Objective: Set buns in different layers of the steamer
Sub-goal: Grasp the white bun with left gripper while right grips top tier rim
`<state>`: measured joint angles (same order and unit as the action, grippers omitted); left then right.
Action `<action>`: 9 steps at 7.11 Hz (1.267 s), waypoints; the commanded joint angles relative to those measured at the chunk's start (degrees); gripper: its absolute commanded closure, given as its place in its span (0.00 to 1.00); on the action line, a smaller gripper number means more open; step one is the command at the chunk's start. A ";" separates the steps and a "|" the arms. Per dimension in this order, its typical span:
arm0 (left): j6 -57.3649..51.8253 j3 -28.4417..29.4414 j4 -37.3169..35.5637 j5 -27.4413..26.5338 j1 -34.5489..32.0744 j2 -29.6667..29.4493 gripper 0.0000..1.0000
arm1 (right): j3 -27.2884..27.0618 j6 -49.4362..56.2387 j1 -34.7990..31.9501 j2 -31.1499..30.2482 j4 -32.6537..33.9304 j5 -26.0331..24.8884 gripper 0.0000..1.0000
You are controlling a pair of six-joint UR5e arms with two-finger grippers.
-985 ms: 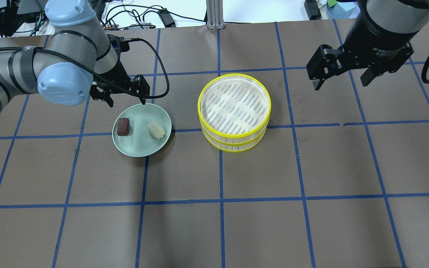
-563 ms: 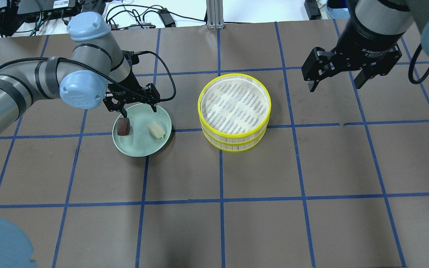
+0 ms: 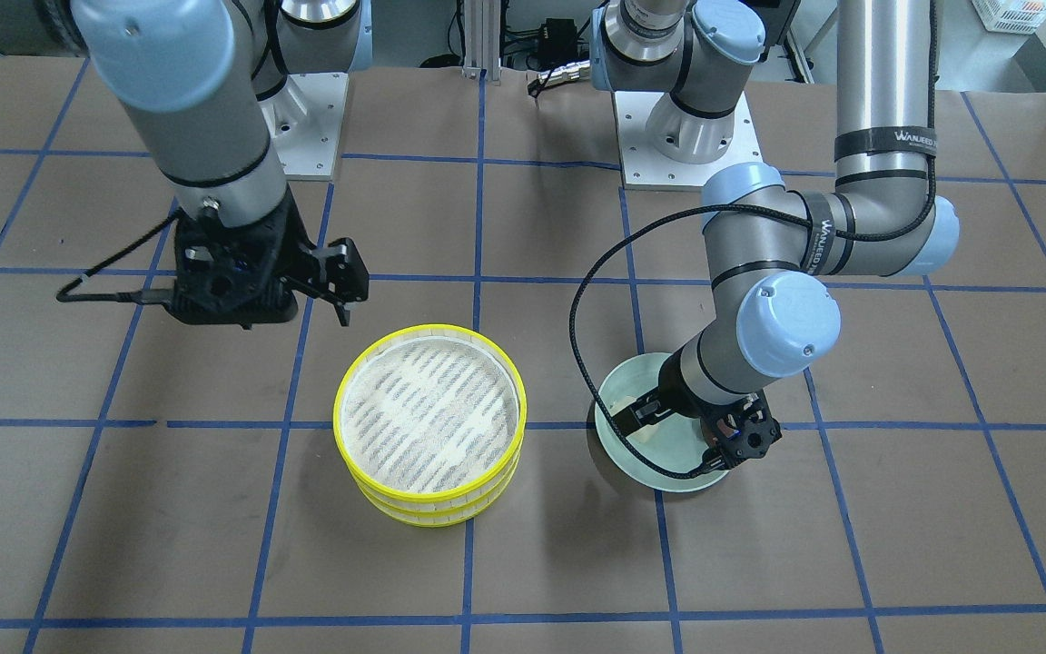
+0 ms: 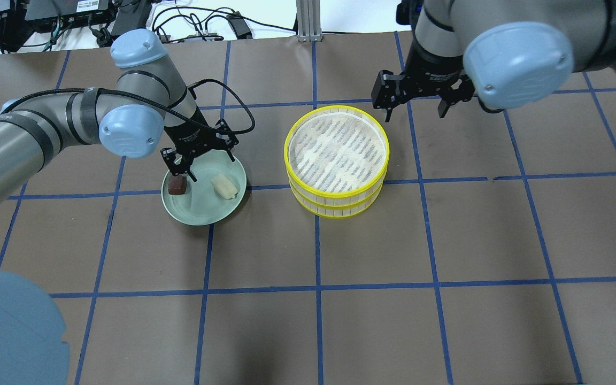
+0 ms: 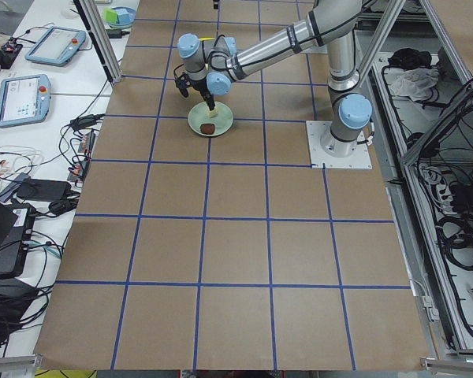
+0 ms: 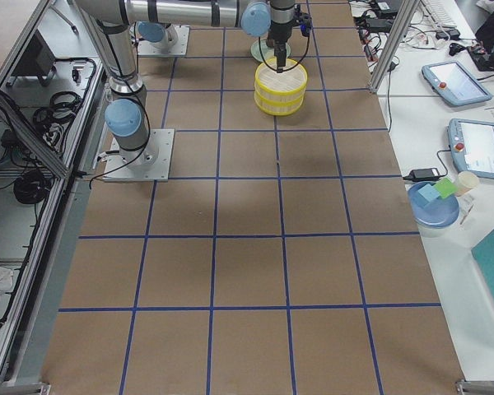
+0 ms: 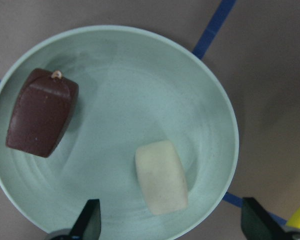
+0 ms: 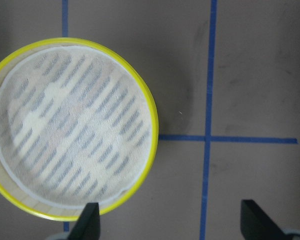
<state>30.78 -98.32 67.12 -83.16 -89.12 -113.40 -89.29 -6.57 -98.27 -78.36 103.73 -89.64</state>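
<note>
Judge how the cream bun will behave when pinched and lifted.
The cream bun has rounded edges and lies flat on its broad side, so it probably won't roll. Its matte surface likely grips well. On the smooth plate it may slide if nudged off-centre.

The overhead camera looks forward and down on the table (image 4: 372, 240); the front one faces back from across it. Two distant side cameras look along it from either end. Close wrist cameras look straight down: left on the plate (image 7: 140, 90), right on the steamer (image 8: 70, 130), both seen overhead.
</note>
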 commanded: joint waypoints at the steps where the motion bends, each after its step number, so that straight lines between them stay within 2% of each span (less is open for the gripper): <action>1: 5.34 -0.12 -0.06 0.36 0.00 -1.64 0.00 | -0.35 -3.36 -2.54 6.80 4.28 -2.45 0.00; 3: 5.52 -0.38 -0.06 0.45 0.00 -3.14 0.00 | -1.58 -2.74 -2.45 9.36 6.90 -3.86 0.07; 4: 5.25 -0.39 -0.06 0.36 0.00 -3.49 0.00 | -1.76 -2.57 -2.45 9.54 6.92 -3.87 0.08; 5: 3.86 -0.04 -0.06 0.36 0.00 -3.67 0.39 | -1.76 -2.57 -2.45 10.41 7.01 -3.79 0.14; 6: 1.23 -0.12 -0.06 0.19 0.00 -3.84 0.99 | -1.76 -2.57 -2.36 12.16 7.44 -3.70 0.23; 7: 0.95 -0.12 -0.06 0.19 0.00 -3.84 1.00 | -1.76 -2.57 -2.28 12.96 7.53 -3.61 0.39; 8: 0.68 -0.21 -0.06 0.19 0.00 -3.67 1.00 | -1.76 -2.48 -2.36 13.06 7.53 -3.78 0.63; 9: 0.25 0.23 -0.15 0.10 0.00 -3.06 1.00 | -1.76 -1.87 -2.10 13.06 7.45 -3.44 1.00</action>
<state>31.57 -98.37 67.04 -82.99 -89.12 -116.96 -91.05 -8.93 -100.55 -65.50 111.21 -93.30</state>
